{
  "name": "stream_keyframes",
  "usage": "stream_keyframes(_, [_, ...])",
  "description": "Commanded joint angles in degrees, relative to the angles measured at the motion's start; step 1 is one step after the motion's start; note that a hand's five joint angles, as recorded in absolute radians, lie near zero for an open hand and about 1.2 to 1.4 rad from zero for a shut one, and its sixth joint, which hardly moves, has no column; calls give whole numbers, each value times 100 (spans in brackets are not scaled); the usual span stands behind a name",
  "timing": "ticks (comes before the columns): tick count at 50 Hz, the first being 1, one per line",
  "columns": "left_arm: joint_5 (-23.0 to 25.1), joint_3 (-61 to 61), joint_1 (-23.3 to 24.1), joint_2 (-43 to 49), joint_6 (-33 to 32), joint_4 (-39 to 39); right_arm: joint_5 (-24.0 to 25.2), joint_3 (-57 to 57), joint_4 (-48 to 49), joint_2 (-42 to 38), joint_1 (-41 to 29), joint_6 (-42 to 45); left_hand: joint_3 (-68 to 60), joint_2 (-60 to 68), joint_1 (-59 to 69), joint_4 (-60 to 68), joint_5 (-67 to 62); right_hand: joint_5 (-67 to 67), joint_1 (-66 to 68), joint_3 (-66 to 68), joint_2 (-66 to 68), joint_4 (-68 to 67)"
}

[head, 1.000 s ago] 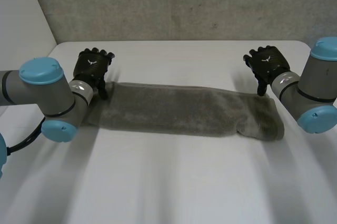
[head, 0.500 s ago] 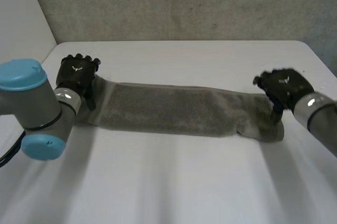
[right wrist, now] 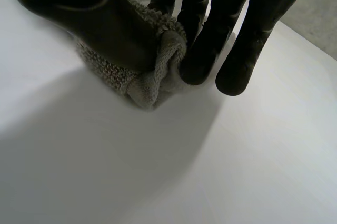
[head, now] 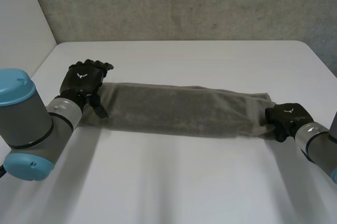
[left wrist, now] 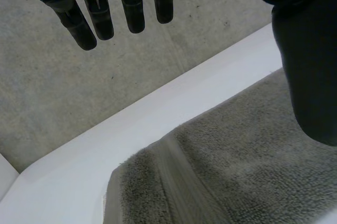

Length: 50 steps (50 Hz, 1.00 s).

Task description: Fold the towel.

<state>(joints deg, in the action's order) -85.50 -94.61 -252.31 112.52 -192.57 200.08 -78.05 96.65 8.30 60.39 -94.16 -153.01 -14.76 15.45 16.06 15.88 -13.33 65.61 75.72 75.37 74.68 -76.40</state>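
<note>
A grey towel (head: pixel 179 110) lies folded into a long strip across the white table (head: pixel 179 182). My left hand (head: pixel 84 79) hovers at the towel's left end with straight, spread fingers (left wrist: pixel 100 16) held above the towel (left wrist: pixel 231 166), the thumb (left wrist: pixel 310 71) over the cloth. My right hand (head: pixel 287 118) sits at the towel's right end. In the right wrist view its fingers (right wrist: pixel 205 50) and thumb (right wrist: pixel 105 29) pinch a bunched bit of the towel (right wrist: pixel 158 76) between them, down at the table.
A grey concrete wall (head: pixel 179 2) rises behind the table's far edge. A white panel (head: pixel 21 29) stands at the left. Bare table surface spreads in front of the towel.
My right hand came down from behind the towel to its right end and closed on the cloth. The left hand shifted slightly at the left end, still open.
</note>
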Motion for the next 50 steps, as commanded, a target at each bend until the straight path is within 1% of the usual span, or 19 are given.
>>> stream_keyframes(1, [-10,12,-37,7,-9,22,9,-199,-136,0,337,148,287,-356,-416,-398,1143,439,428,463,532,-360])
stream_keyframes(4, [-10,4,-55,7,-9,14,44,-199,-250,175,601,509,303,-373,-433,-415,1160,439,428,463,532,-360])
stream_keyframes(6, [-10,4,-55,-28,-9,14,44,-208,-399,341,1152,1007,303,-373,-433,-415,1160,439,428,463,532,-360])
stream_keyframes(9, [-19,4,-63,-81,-9,5,44,-252,-479,395,1453,1300,303,-373,-433,-415,1160,439,428,463,532,-360])
stream_keyframes(11, [-19,-14,-63,-195,0,-30,0,-427,-654,430,1891,1877,337,-406,-467,-448,1193,439,428,463,532,-360])
stream_keyframes(14, [-10,-66,-72,-283,0,-39,-52,-760,-838,448,2025,2247,354,-423,-483,-465,1210,439,428,463,532,-360])
stream_keyframes(20, [-19,-93,-72,-450,-9,-39,-53,-1351,-1077,571,1805,1994,371,-440,-500,-482,1227,439,428,463,532,-360])
stream_keyframes(22, [-28,-93,-72,-511,-9,-39,-88,-1779,-1085,684,1115,1600,388,-457,-517,-499,1244,439,428,463,532,-360])
stream_keyframes(23, [-28,-93,-72,-512,-9,-39,-88,-1781,-1085,685,1111,1598,388,-457,-517,-499,1244,439,428,463,532,-360])
stream_keyframes(25, [-28,-84,-72,-556,-9,-39,-106,-2027,-1077,711,663,1449,388,-457,-517,-499,1244,439,428,463,532,-360])
stream_keyframes(27, [-45,-67,-72,-599,-18,-30,-298,-2508,-1042,589,-334,1370,404,-474,-534,-516,1261,439,428,463,532,-360])
stream_keyframes(28, [-45,-67,-72,-599,-18,-30,-299,-2511,-1041,588,-339,1370,404,-474,-534,-516,1261,439,428,463,532,-360])
stream_keyframes(30, [-63,-32,-63,-608,-9,-22,-596,-2913,-1006,248,-1424,1422,404,-474,-534,-516,1261,439,428,463,532,-360])
stream_keyframes(31, [-63,-32,-63,-608,-9,-22,-598,-2915,-1006,246,-1429,1423,404,-474,-534,-516,1261,439,428,463,532,-360])
stream_keyframes(33, [-63,-14,-46,-608,-9,-13,-738,-3248,-910,-227,-2339,1519,404,-474,-534,-516,1261,439,428,463,532,-360])
stream_keyframes(36, [-63,-5,-20,-599,-9,-13,-730,-3328,-813,-440,-2756,1563,404,-474,-534,-516,1261,439,428,463,532,-360])
stream_keyframes(38, [-54,-5,-2,-599,-9,5,-695,-3346,-489,-860,-3378,1694,404,-474,-534,-516,1261,439,428,463,532,-360])
stream_keyframes(44, [-54,47,33,-503,-18,22,-554,-3320,-180,-1616,-4004,2134,421,-490,-551,-532,1277,439,428,463,532,-360])
stream_keyframes(50, [-63,135,77,-362,-18,57,-273,-3267,-154,-1758,-4022,2152,421,-490,-551,-532,1277,439,428,463,532,-360])
